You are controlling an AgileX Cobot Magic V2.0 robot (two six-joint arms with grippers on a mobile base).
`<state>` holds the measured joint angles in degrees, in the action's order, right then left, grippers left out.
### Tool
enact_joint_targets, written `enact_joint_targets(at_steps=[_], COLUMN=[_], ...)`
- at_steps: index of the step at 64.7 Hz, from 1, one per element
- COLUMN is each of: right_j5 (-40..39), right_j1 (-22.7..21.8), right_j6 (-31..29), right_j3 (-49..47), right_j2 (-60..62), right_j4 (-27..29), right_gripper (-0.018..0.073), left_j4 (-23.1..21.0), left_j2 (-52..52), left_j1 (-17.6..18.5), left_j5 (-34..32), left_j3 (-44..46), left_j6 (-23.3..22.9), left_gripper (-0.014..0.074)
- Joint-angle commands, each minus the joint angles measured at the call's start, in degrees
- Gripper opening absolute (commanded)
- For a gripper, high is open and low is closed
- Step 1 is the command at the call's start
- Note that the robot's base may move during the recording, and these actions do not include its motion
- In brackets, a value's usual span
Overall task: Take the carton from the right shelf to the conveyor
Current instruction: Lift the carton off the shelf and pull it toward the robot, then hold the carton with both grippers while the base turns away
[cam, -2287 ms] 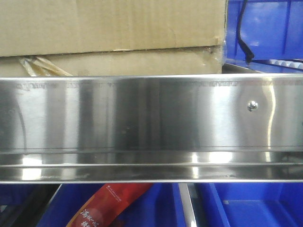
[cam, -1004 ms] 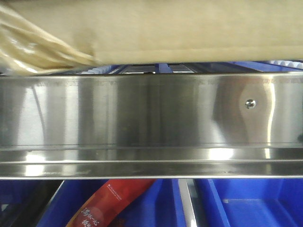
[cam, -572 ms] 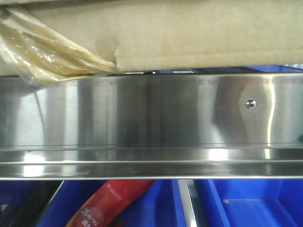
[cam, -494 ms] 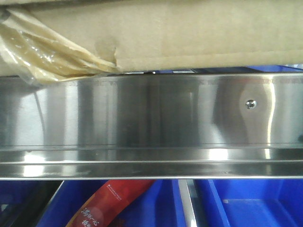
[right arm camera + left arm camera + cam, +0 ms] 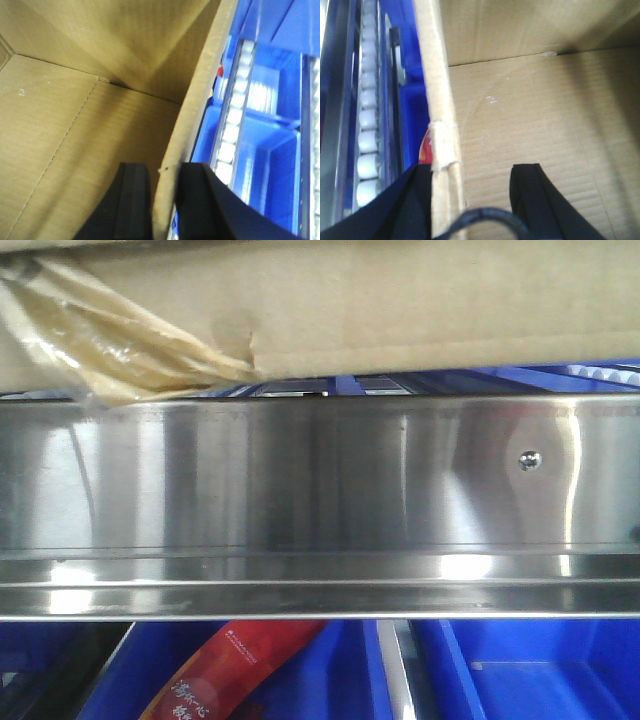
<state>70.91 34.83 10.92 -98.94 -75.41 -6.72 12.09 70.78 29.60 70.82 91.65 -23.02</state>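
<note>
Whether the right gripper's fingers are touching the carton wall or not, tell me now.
Touching. The right wrist view shows the fingers of the right gripper pressed against both faces of the carton wall, with no gap visible on either side.

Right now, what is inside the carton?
Inside the carton: bare cardboard floor and walls, plus one finger each of the left gripper and right gripper. Fingers hide the near floor.
</note>
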Motion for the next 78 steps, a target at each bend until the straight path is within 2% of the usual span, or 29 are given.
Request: enact_joint_targets(at_steps=[1, 48, 78], right_j5=[-5.8, -5.8, -5.8], right_j1=[0.3, 0.3, 0.3], right_j6=[-1.9, -1.9, -1.9], right_j3=[-0.1, -0.1, -0.1], right_j2=[0.7, 0.7, 0.7], right_j4=[1.9, 1.9, 1.9], right_gripper=[-0.0069, -0.0069, -0.0069], left_j4=[-4.9, -4.9, -4.9], left_j2=[-0.4, -0.4, -0.4], left_j1=[1.0, 1.0, 1.0], left_j5=[-4.1, -14.1, -14.6], left_j3=[0.3, 0.3, 0.3], left_j6=[1.6, 1.6, 1.6], left_gripper=[-0.0015, -0.0016, -0.0016])
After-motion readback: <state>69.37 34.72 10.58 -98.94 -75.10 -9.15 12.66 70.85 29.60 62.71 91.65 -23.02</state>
